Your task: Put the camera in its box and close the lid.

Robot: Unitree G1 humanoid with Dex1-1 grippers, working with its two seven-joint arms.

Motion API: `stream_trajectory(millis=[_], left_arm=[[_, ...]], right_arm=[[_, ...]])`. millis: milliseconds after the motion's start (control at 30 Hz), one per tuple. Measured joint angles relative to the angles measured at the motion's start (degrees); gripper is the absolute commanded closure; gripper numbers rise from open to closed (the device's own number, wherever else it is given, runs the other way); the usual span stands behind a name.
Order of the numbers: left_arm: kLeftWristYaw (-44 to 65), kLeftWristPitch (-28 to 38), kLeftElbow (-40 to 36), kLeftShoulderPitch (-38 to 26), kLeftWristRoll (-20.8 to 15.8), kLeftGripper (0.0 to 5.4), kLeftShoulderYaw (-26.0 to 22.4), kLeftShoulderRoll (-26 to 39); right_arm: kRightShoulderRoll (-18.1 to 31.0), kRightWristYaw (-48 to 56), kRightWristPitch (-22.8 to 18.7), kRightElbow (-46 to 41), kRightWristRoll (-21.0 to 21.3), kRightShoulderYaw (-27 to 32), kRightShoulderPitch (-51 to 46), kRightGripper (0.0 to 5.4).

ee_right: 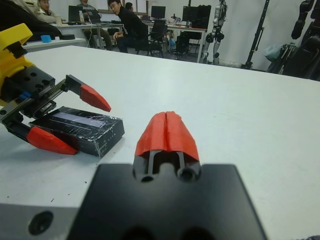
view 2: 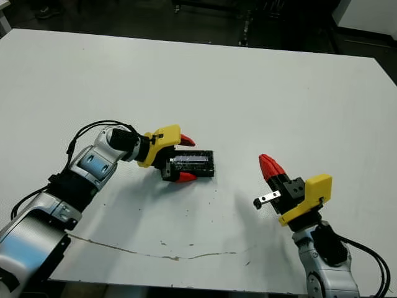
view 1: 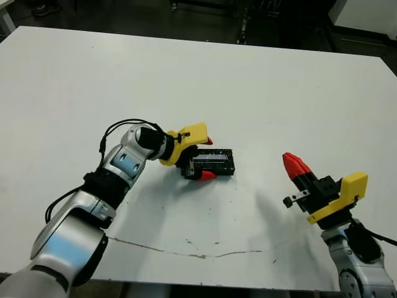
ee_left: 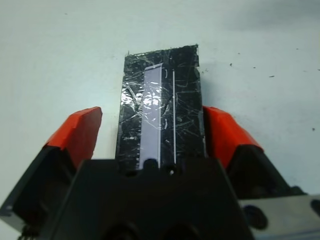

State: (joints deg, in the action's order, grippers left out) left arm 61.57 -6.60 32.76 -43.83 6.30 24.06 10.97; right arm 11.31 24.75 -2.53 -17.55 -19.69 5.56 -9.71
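The box (view 1: 217,164) lies on the white table (view 1: 248,87) a little left of centre, a black block with the lid (ee_left: 182,107) flat on top. The lid is crinkly and silvery-flecked, with a pale shiny strip along it. The camera is hidden from every view. My left gripper (view 1: 208,158) is open and straddles one end of the box, one red finger on each long side; its fingers (ee_left: 80,132) stand slightly off the walls. My right gripper (view 1: 293,162) is shut on nothing and hovers above the table to the right of the box, well apart from it.
A thin dark crack (view 1: 186,251) runs across the table near the front edge. Beyond the far edge, the right wrist view shows seated people (ee_right: 125,25) at desks and equipment stands (ee_right: 257,30). Bare white tabletop surrounds the box.
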Motion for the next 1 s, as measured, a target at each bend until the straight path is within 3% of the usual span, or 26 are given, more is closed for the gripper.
stream_trajectory(millis=[400, 633, 800, 1000], left_arm=[[-0.48, 0.52, 0.67, 0.62, -1.47, 0.01, -0.59, 0.50], [-0.17, -3.72, -4.60, 6.16, -8.41, 0.01, -4.72, 2.40], [1.35, -8.89, -12.85, 11.51, -13.42, 0.01, -7.35, 4.85], [0.81, -15.37, -24.51, 17.58, -19.50, 0.01, -14.33, 10.85]], right_arm=[[0.01, -0.19, -0.01, -0.02, -0.01, 0.00, 0.00, 5.40], [0.05, 0.28, 0.00, 0.07, -0.29, 0.04, 0.02, 5.40], [0.20, 0.43, 0.00, 0.06, -0.30, 0.08, 0.20, 5.40], [0.52, 0.43, 0.00, 0.05, -0.25, 0.20, 0.18, 5.40]])
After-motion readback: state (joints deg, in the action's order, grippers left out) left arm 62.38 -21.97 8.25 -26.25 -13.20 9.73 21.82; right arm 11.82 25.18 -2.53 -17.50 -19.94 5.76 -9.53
